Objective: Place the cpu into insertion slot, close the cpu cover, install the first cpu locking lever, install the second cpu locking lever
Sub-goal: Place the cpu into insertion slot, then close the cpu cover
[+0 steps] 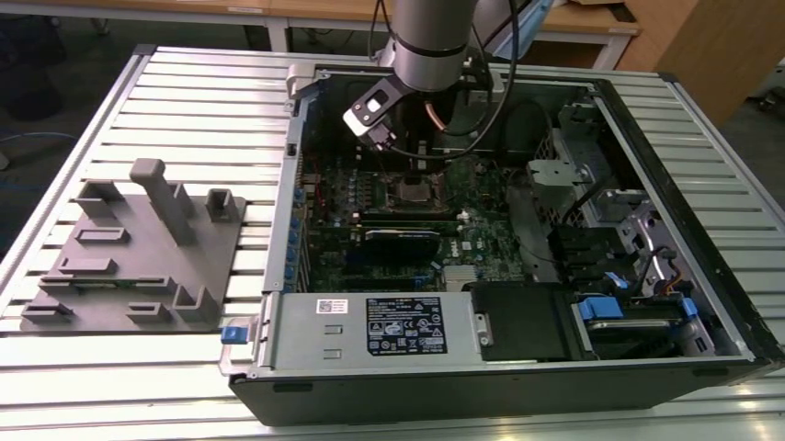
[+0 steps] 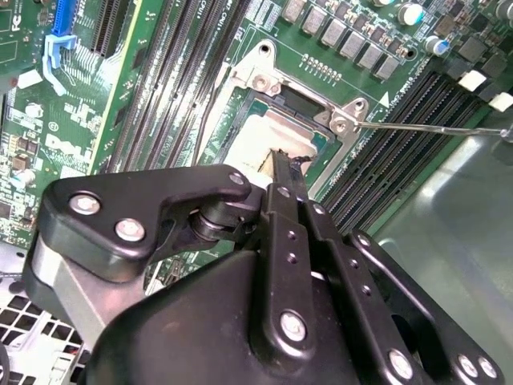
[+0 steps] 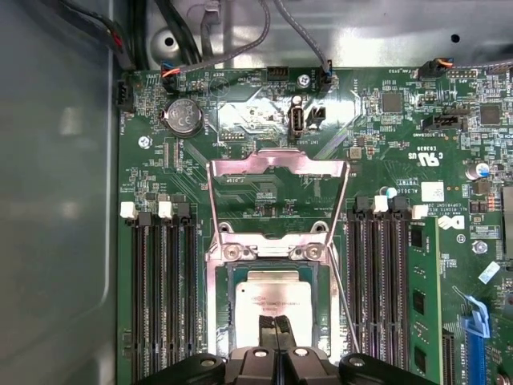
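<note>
At the exterior view's left, a grey moulded fixture (image 1: 123, 266) sits on the slatted worktop (image 1: 184, 83). Next to it is the open computer case (image 1: 491, 395), with its green board facing up. Over the middle of the board the arm (image 1: 429, 46) reaches down, and its claw (image 1: 414, 175) hangs right above the insertion slot (image 1: 415, 193). In both wrist views the claw's two black fingers (image 3: 267, 333) are pressed together with nothing visibly between them. Their tips are at the silver top of the cpu (image 3: 268, 298), though I cannot tell for sure whether they touch it. The cpu lies flat inside the insertion slot, between banks of long black memory slots (image 3: 160, 297). The cpu cover (image 3: 276, 164) stands open beyond the slot, and the board shows through its window. A thin locking lever (image 2: 433, 127) juts out free beside the socket. At the exterior view's right, blue-tabbed drive bays (image 1: 613, 312) occupy the end of the case.
</note>
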`<state>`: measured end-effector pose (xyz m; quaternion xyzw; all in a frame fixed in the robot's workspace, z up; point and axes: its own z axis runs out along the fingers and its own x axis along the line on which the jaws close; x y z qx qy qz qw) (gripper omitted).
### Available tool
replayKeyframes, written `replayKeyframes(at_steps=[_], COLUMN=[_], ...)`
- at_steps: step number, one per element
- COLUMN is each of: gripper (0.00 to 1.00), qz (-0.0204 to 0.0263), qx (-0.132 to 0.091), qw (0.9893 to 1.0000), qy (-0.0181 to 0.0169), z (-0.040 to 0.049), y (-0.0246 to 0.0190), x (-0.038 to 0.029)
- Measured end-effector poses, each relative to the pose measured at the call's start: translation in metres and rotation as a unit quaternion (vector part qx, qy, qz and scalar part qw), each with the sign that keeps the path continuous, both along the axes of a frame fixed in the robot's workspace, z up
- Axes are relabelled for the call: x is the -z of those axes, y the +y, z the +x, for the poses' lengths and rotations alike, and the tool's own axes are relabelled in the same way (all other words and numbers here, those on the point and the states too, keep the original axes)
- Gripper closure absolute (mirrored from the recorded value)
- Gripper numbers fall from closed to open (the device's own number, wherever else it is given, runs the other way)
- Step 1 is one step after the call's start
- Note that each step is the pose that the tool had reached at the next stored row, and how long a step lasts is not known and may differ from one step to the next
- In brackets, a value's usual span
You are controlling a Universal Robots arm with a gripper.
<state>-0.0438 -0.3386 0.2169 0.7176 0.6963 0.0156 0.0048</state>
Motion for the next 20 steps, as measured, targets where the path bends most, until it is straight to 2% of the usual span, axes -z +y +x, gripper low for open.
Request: replayKeyframes(at_steps=[8,20], gripper=[0.90,0.90], qz=[0.0002,0.0002], qx=[0.000,0.000], qw=[1.0000,1.0000], qy=[0.0000,0.0000], z=[0.0000,0.0015], y=[0.0000,0.0000], x=[-0.0023,-0.0024])
